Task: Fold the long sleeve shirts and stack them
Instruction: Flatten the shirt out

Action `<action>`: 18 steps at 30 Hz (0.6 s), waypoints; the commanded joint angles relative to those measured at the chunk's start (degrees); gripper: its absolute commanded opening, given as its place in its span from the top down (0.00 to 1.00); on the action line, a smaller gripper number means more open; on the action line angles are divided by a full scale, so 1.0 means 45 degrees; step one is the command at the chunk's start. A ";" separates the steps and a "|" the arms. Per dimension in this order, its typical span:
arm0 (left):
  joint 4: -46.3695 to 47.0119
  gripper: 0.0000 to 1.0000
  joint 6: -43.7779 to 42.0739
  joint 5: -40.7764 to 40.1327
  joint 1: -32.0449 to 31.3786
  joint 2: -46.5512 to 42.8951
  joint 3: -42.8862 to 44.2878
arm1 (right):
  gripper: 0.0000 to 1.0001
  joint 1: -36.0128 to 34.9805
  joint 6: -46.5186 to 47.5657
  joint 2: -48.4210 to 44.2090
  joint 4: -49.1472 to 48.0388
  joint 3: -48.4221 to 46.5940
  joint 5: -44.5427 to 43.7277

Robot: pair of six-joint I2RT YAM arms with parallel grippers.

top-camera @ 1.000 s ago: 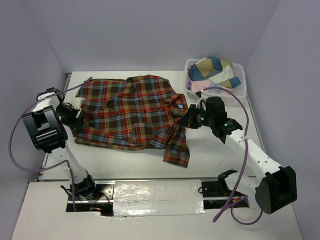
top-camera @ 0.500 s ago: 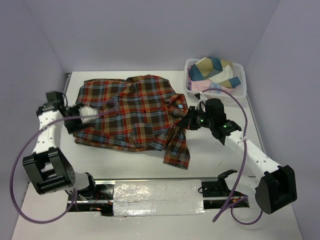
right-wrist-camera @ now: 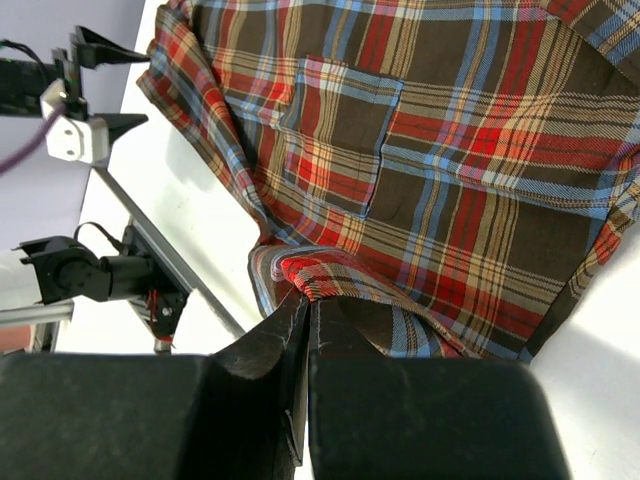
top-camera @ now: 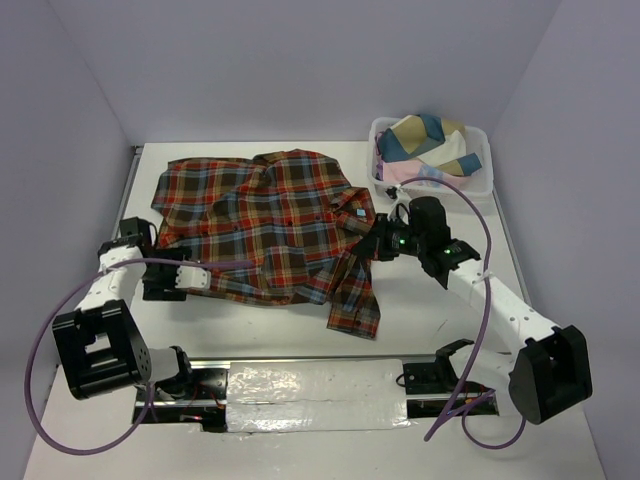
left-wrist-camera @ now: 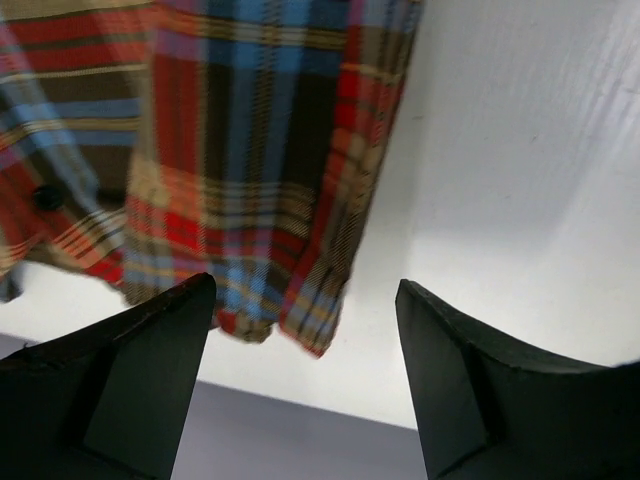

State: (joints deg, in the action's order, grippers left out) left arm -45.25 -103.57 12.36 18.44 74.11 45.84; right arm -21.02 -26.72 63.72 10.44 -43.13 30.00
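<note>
The plaid flannel shirt [top-camera: 265,225] lies spread on the white table [top-camera: 260,335], immediately left of the white lattice basket [top-camera: 484,178], which holds other folded fabric. Its collar end is the end nearest the basket, and its hem end is the end farthest from it. The cloth is a red-orange, dark brown and blue check with dark buttons. A patch chest pocket shows in the right wrist view, and a small blue label sits at the collar. One sleeve trails from the basket-side edge toward the arm bases. Judged from its drape and shallow wrinkles, the fabric is light, soft and limp. It holds no shape of its own, is not fragile, and is likely to drag on the table rather than slide freely. A lifted point therefore pulls the surrounding cloth with it. Take hold at doubled edges: the hem corners, shoulder seams or cuffs, where a pinch gathers enough thickness to stay put. The right gripper [top-camera: 378,243], just off the basket's near-left corner, is clamped on a bunched fold of the shirt's edge. The left gripper [left-wrist-camera: 305,300], well apart from the basket at the shirt's far end, has its jaws spread wide and holds nothing. The hem corner lies just beyond its fingertips [left-wrist-camera: 190,300].
</note>
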 commanded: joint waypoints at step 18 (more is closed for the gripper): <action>0.4371 1.00 0.6066 0.1059 -0.0073 0.2318 0.2284 | 1.00 0.1191 0.1580 0.3156 0.1310 -0.5050 0.0056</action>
State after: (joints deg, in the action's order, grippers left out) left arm -31.62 -90.48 11.66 18.22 82.39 46.63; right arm -17.98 -23.46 72.49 18.09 -53.12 31.00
